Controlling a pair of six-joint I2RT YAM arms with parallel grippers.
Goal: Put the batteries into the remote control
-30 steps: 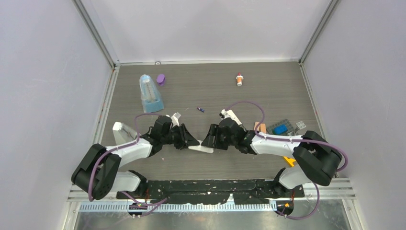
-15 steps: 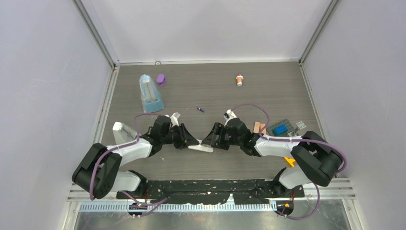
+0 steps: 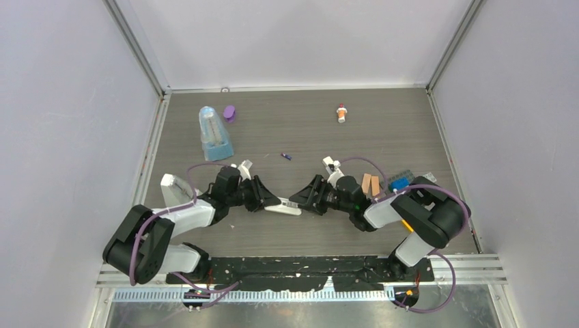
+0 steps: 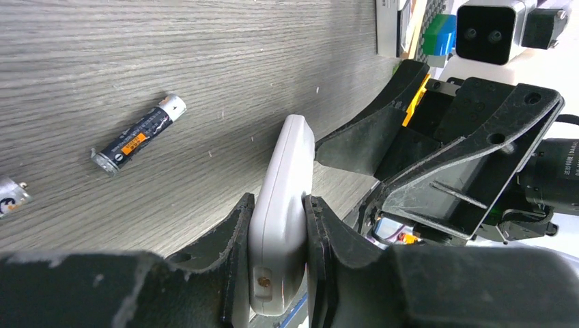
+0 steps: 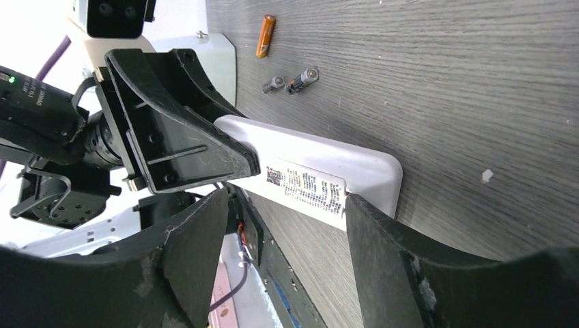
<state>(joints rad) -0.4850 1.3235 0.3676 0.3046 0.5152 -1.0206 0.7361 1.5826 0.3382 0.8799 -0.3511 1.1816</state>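
My left gripper (image 3: 270, 202) is shut on the white remote control (image 3: 285, 208), holding it on edge just above the table. The left wrist view shows the remote (image 4: 281, 205) clamped between both jaws. My right gripper (image 3: 304, 199) is open at the remote's other end. In the right wrist view it (image 5: 287, 205) straddles the labelled back face of the remote (image 5: 307, 171), with one fingertip (image 5: 355, 212) at its edge. An orange battery (image 5: 266, 35) and two dark batteries (image 5: 304, 78) lie beyond. One dark battery (image 4: 140, 133) also shows in the left wrist view. A purple battery (image 3: 286, 156) lies farther back.
A red-and-white capped bottle (image 3: 341, 113) stands at the back. A clear blue container (image 3: 214, 134) and a purple lid (image 3: 229, 113) are at the back left. Orange blocks (image 3: 369, 183) and a grey plate with a blue brick (image 3: 400, 182) lie beside the right arm.
The right gripper has turned while staying at the remote's right end. The left gripper and the remote have shifted slightly.
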